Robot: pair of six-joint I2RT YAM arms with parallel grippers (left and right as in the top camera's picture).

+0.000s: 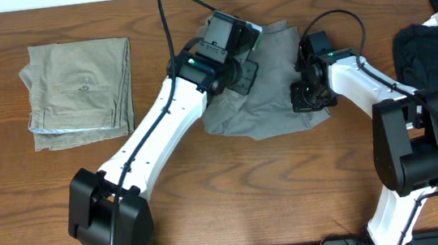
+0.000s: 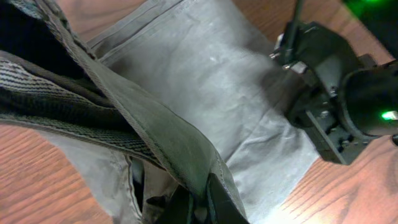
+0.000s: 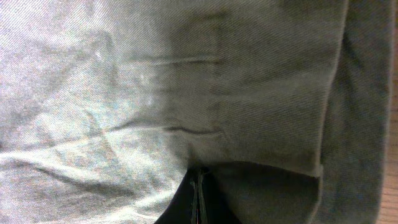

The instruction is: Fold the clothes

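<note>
Grey shorts (image 1: pixel 274 100), crumpled, pinched in left fingers (image 2: pixel 221 208) and right fingers (image 3: pixel 185 202)

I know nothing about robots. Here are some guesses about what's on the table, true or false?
1. The khaki trousers lie folded on the left, away from both arms. True.
2. The grey garment sits under the black garment. False: they lie apart, the grey one in the middle and the black one at the right edge.
3. The left gripper has grey cloth pinched in it. True: the left wrist view shows a strip of cloth rising from its fingers.
4. The grey garment is already a neat folded rectangle. False: it is wrinkled and spread unevenly.
5. The table is white plastic. False: it is brown wood.
</note>
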